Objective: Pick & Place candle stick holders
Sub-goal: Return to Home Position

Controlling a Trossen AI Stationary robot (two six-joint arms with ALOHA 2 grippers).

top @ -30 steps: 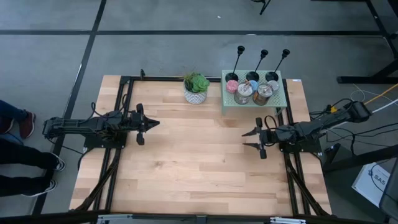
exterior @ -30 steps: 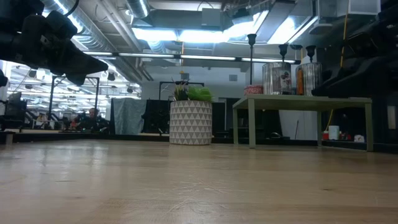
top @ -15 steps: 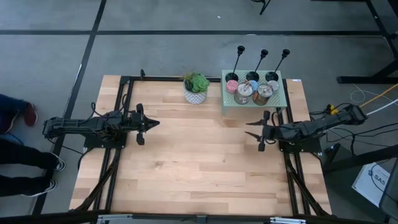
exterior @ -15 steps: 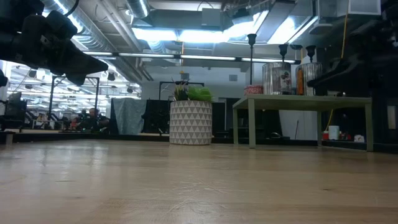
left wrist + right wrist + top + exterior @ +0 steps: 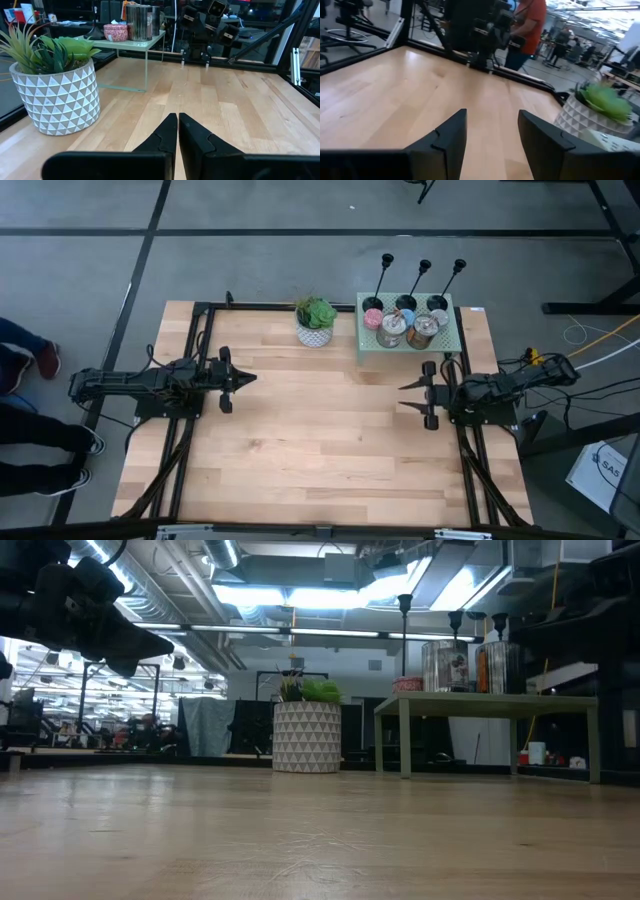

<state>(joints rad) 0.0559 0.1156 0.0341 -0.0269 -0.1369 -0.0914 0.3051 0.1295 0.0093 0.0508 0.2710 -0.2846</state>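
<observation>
Only 1 bit of print to call, and it's off the table. On the floor beyond the table's right side lies a white box (image 5: 607, 467) with dark capitals: "SA" reads clearly, while the character after it is too small to tell. On the green shelf (image 5: 372, 350), the 2 silver tins (image 5: 427, 328) carry printed labels. The low view shows a label facing the camera, but its wording is too small to read.
</observation>
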